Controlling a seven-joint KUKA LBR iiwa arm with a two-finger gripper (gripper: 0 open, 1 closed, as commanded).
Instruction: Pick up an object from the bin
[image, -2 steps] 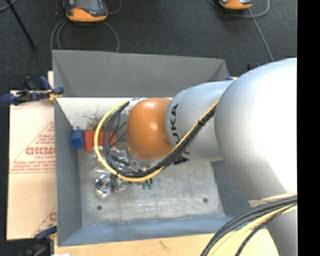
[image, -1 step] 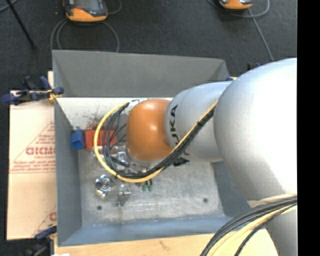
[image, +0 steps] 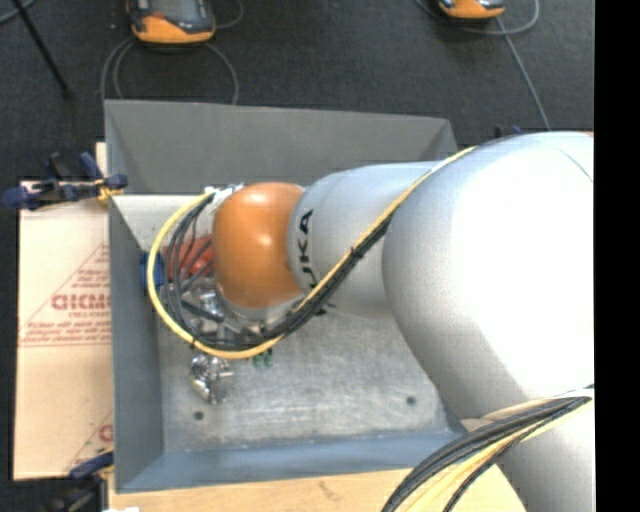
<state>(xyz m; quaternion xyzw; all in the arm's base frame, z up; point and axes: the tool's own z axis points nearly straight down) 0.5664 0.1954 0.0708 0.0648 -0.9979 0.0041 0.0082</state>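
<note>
Where the shiny claw hangs, the grey bin is matte.

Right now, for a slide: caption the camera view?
KUKA arm reaches in from the right, orange-capped wrist over the left half of the grey bin.

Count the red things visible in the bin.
1: a red thing near the bin's left wall, partly behind cables. More may lie hidden under the arm.

The white KUKA arm reaches in over the grey bin's right side. Its orange wrist cover, ringed by a yellow cable, hangs above the bin's left half, with the gripper pointing down close to the bin floor.
</note>
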